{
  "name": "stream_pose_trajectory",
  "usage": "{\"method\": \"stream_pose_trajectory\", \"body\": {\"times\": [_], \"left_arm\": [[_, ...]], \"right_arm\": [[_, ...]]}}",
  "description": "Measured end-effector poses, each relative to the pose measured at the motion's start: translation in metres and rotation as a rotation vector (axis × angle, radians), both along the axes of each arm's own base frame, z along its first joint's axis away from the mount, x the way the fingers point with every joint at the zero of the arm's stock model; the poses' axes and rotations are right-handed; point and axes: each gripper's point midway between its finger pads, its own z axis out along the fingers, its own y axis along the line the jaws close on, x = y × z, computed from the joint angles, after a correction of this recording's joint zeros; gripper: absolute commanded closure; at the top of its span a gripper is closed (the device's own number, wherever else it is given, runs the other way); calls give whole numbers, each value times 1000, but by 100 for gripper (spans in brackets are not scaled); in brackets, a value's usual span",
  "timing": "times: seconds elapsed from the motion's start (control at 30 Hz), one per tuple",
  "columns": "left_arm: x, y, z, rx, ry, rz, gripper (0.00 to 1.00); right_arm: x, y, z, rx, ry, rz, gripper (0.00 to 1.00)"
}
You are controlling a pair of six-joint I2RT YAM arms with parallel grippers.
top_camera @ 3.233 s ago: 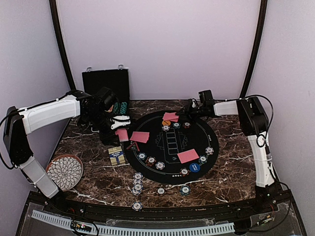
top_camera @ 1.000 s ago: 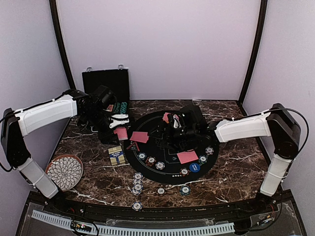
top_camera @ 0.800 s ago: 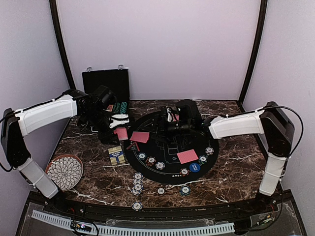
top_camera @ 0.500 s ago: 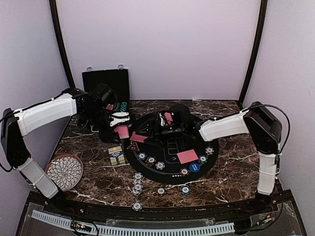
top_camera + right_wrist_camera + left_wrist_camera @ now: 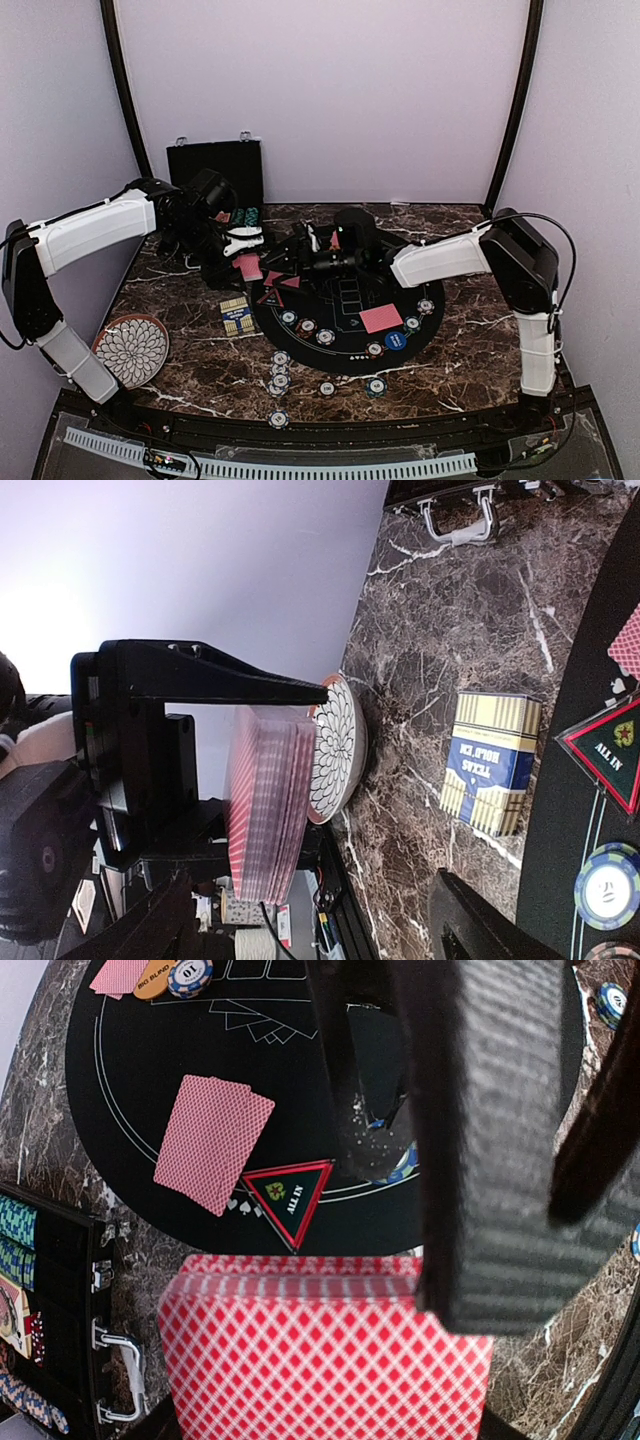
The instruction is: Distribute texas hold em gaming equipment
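Note:
My left gripper [image 5: 242, 258] is shut on a deck of red-backed playing cards [image 5: 249, 271], held on edge above the table's left side. The deck [image 5: 320, 1360] fills the bottom of the left wrist view. My right gripper [image 5: 284, 262] has reached across the black mat [image 5: 345, 300] and stands open just in front of the deck [image 5: 268, 810], one dark finger [image 5: 490, 1140] overlapping the deck's corner. Two cards [image 5: 212, 1140] and the triangle marker [image 5: 290, 1192] lie on the mat's left, another pair of cards [image 5: 381, 318] on its right. Poker chips [image 5: 305, 325] ring the mat.
The blue-and-yellow card box [image 5: 237, 316] lies beside the mat. The flower-patterned plate [image 5: 131, 349] sits front left, and the black case [image 5: 215, 170] stands open at the back left. Loose chips [image 5: 279, 380] lie near the front edge. The blue button [image 5: 395, 340] rests on the mat.
The right arm has swung left across the mat, from its far right side to the deck. The left arm has held still with the deck.

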Motion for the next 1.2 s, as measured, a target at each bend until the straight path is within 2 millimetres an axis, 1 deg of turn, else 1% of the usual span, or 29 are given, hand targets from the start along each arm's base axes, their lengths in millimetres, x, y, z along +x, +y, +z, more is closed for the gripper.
{"method": "stream_pose_trajectory", "body": {"times": [0.3,0.63,0.83,0.97,1.2], "left_arm": [[-2,-2,1,-14,11,-1,100],[-3,-5,2,-31,20,0,100],[-3,-5,2,-33,22,-1,100],[-4,-5,2,-32,24,-1,100],[-6,-3,1,-24,33,-1,100]], "right_arm": [[0,18,6,43,1,46,20],[-9,39,-4,50,19,101,21],[-5,51,-3,65,26,113,22],[-2,56,-9,62,38,116,22],[1,54,-13,59,59,109,28]]}}
